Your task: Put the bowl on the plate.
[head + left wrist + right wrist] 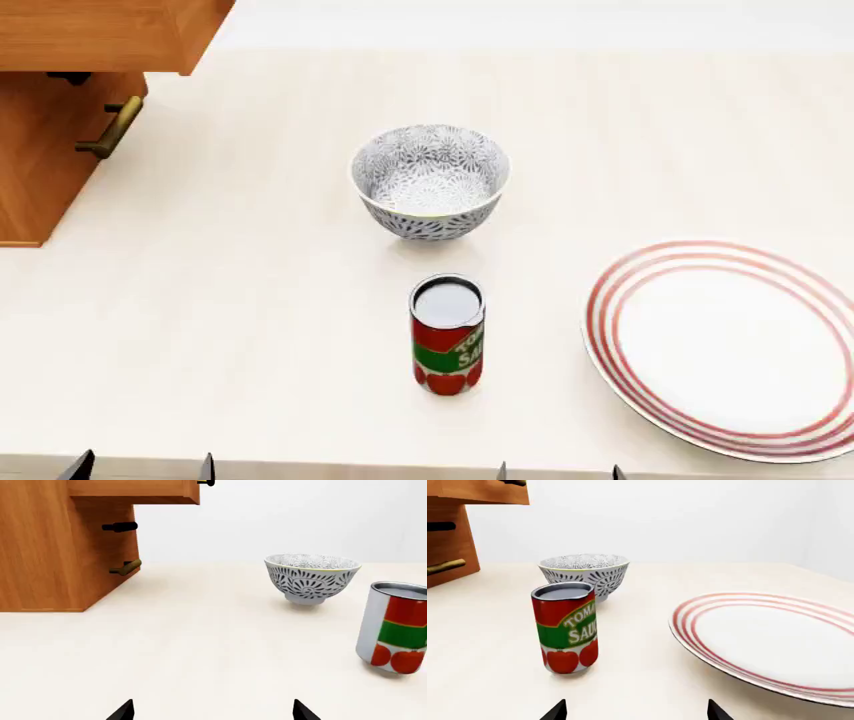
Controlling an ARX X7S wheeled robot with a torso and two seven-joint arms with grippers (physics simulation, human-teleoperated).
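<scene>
Both hanging spread apart and holding nothing: left end effector (213, 712), right end effector (636, 711). Sitting ahead of the left: bowl (430, 181). Lying ahead of the right, apart from the bowl: plate (731, 345).

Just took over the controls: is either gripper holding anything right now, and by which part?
Nothing is held. Both grippers, left and right, are open and empty. The bowl stands untouched on the table, apart from the plate.
</scene>
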